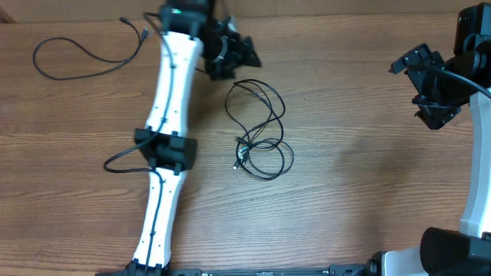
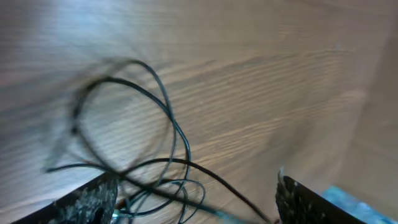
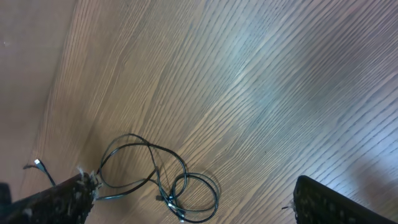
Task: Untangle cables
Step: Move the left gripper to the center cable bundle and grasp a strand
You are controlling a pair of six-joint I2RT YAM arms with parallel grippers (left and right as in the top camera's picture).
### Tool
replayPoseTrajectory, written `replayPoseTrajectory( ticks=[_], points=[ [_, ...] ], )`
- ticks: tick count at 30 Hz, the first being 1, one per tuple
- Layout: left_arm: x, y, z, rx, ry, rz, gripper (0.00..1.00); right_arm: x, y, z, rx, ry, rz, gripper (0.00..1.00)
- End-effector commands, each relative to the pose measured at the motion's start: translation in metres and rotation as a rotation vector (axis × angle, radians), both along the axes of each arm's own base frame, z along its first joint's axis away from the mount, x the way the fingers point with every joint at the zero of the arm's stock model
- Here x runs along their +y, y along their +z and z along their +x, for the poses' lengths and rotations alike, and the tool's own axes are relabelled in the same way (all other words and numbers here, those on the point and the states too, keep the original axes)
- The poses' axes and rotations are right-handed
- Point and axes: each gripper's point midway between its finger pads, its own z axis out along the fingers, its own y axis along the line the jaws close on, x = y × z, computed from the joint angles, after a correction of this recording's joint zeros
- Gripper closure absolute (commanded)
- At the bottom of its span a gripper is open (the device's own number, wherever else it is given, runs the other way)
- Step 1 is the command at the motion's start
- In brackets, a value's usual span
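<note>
Black tangled cables (image 1: 247, 147) show in wrist views; overhead adds separate loop (image 1: 34, 55).

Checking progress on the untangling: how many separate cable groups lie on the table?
2: a lone cable far left, and a tangled bunch mid-table; how many cords it holds is unclear.
</note>
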Motion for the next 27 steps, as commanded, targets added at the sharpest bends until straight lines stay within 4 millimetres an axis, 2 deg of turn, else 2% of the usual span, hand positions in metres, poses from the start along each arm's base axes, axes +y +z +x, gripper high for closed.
replayPoseTrajectory(
  ticks=[1,6,9,14,17,21,23,25,27],
  points=[
    [-0.023,0.02,-0.016,-0.052,0.029,0.102,0.2,-0.001,0.003,0.0,-0.013,0.005,-0.014,0.0],
    [-0.053,0.018,-0.034,-0.005,0.047,0.103,0.24,-0.001,0.003,0.0,-0.013,0.005,-0.014,0.0],
    [-0.061,0.016,-0.039,0.0,0.071,0.132,0.25,-0.001,0.003,0.0,-0.013,0.005,-0.014,0.0],
    [-0.051,0.011,-0.032,-0.011,0.163,0.209,0.3,-0.001,0.003,0.0,-0.013,0.005,-0.014,0.0],
    [-0.044,0.008,-0.025,-0.017,0.239,0.245,0.36,-0.001,0.003,0.0,-0.013,0.005,-0.014,0.0],
    [-0.046,0.0,-0.023,0.0,0.285,0.257,0.41,-0.001,0.003,0.0,-0.013,0.005,-0.014,0.0],
    [-0.049,-0.001,-0.025,0.004,0.279,0.254,0.48,-0.001,0.003,0.0,-0.013,0.005,-0.014,0.0],
    [-0.05,-0.001,-0.026,0.003,0.276,0.255,0.65,-0.001,0.003,0.0,-0.013,0.005,-0.014,0.0],
    [-0.051,-0.001,-0.026,0.002,0.275,0.254,0.73,-0.001,0.003,0.0,-0.013,0.005,-0.014,0.0]
  ],
)
